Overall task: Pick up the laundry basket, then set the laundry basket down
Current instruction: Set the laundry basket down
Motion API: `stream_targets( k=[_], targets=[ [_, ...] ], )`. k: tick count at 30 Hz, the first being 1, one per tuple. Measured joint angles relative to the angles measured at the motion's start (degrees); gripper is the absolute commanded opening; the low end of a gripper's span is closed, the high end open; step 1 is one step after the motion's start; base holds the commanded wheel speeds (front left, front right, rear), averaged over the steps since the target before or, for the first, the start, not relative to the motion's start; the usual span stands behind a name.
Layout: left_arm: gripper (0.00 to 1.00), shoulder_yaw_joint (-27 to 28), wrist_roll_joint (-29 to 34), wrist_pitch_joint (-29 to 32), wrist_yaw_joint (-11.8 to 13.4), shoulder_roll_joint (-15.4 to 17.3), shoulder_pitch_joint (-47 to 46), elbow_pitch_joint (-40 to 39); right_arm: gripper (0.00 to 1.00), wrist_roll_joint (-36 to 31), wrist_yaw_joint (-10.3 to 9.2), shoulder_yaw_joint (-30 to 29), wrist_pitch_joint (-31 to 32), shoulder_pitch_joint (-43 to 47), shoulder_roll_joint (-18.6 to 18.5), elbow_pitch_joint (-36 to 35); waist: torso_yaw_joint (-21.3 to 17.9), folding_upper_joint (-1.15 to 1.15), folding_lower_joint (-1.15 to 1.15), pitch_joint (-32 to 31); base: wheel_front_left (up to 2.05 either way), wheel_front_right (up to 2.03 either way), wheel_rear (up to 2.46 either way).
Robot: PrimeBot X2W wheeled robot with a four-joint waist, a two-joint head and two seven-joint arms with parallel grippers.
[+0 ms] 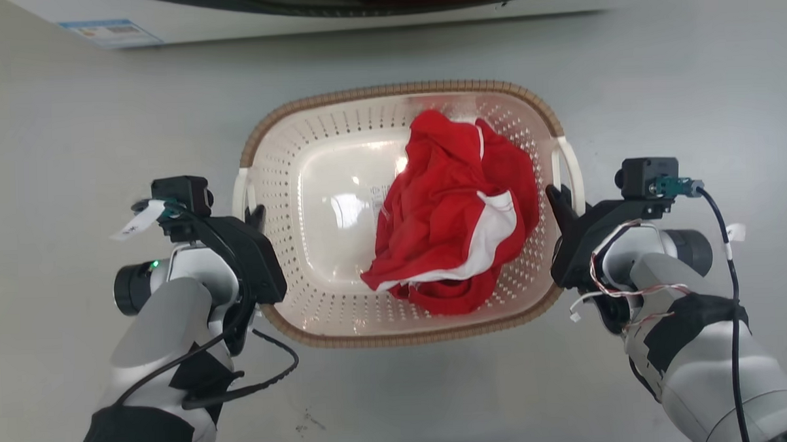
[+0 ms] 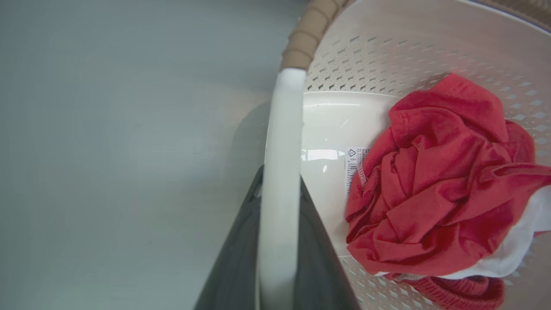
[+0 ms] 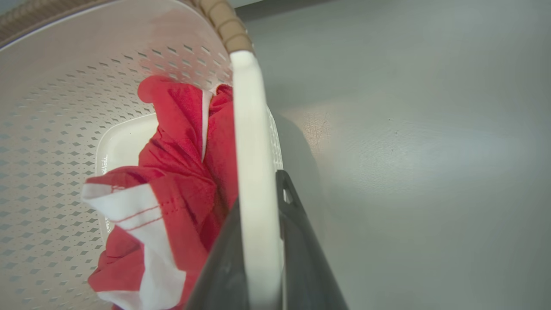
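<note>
The laundry basket (image 1: 286,153), cream perforated plastic with a brown woven rim, lies centred in the head view above the grey floor. A crumpled red and white garment (image 1: 458,212) fills its right half. My left gripper (image 1: 254,216) is shut on the basket's white left handle (image 2: 282,129), one dark finger on each side of it. My right gripper (image 1: 558,199) is shut the same way on the white right handle (image 3: 252,129). Whether the basket touches the floor cannot be told.
The white front of a washing machine (image 1: 360,19) runs along the top edge of the head view, with a blue label (image 1: 109,31) at its left. Bare grey floor (image 1: 690,106) surrounds the basket on the other sides.
</note>
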Motion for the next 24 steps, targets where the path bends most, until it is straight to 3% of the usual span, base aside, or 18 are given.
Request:
stream_targets(
  k=[10, 24],
  targets=[
    [0.00, 0.18, 0.30, -4.35, 0.08, -0.01, -2.80, -0.31, 0.00, -0.65, -0.51, -0.32, -3.25, -2.69, -0.35, 0.14, 0.09, 0.00, 0.00, 4.81, 0.00, 0.00, 0.00],
    [0.00, 0.10, 0.55, -6.02, -0.09, -0.66, -3.42, 1.70, 0.00, -0.89, -0.58, -0.31, -4.66, -3.71, -0.20, 1.78, 0.37, -0.01, -0.01, 5.91, 0.00, 0.00, 0.00]
  ],
)
